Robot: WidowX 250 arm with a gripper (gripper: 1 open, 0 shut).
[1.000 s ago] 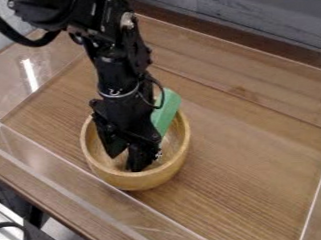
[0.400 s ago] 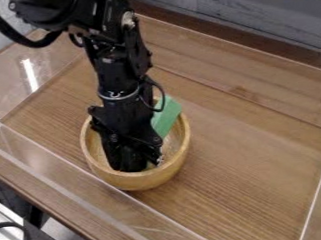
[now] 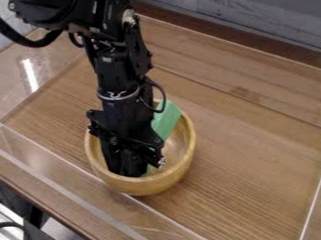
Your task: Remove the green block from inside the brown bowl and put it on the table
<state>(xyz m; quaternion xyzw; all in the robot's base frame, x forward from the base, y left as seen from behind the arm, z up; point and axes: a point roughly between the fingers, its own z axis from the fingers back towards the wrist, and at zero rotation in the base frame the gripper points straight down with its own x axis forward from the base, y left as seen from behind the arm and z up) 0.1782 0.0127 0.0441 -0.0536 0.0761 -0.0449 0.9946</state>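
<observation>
The brown bowl point(image 3: 182, 161) sits on the table point(image 3: 257, 128) near the front wall. My gripper point(image 3: 135, 165) points almost straight down into the bowl, its black fingers reaching the bottom. The jaws are shut. The green block point(image 3: 168, 120) leans inside the bowl against its right rim, right beside the fingers. Only its upper end shows; its lower end is hidden behind the fingers, which appear closed on it.
Clear acrylic walls point(image 3: 73, 201) edge the table at the front and the left. The black arm point(image 3: 109, 49) rises from the bowl toward the upper left. Bare wood lies to the right of the bowl and behind it.
The jaws have closed inside the bowl. The hand has shifted slightly down and toward the front, and the green block's top has sunk lower with it. The bowl has nudged a little toward the front.
</observation>
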